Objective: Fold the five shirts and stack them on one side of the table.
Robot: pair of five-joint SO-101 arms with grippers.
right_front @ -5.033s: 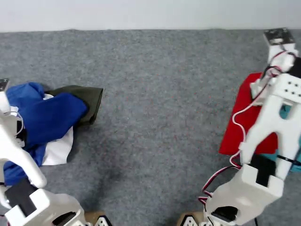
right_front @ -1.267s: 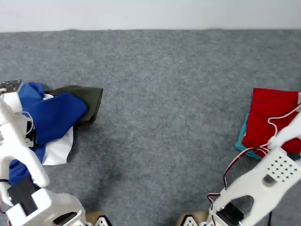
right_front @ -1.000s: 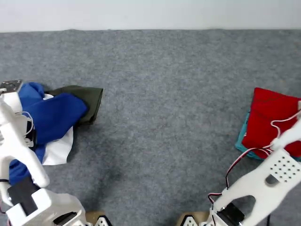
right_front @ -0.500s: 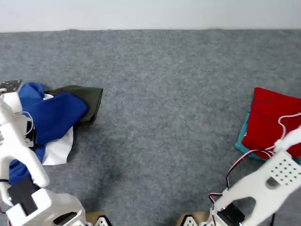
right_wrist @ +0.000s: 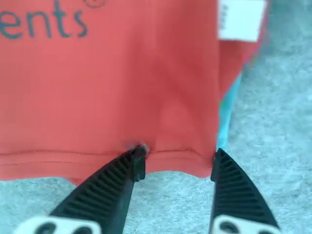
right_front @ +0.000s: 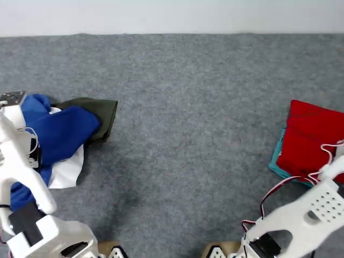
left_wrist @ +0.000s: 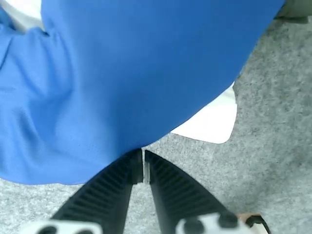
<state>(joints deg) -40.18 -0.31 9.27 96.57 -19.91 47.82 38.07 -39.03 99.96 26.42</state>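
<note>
Red shirt (right_front: pixel 312 137) sits folded on teal shirt (right_front: pixel 275 162) at frame right, likely the stack side. Right end effector (right_wrist: pixel 179 155) open over its hem. Left end effector (left_wrist: pixel 144 160) closed at blue shirt (right_front: pixel 59 134), far left, probably next.

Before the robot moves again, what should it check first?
1. Is the right tool open over the hem of the red folded shirt: ok.
2. Is the red shirt stacked on the teal shirt: ok.
3. Are the crumpled blue shirt, white shirt and dark green shirt folded: not ok, they are heaped together.
4. Is the left tool holding the blue shirt: cannot tell; it is shut at the shirt's edge.
</note>
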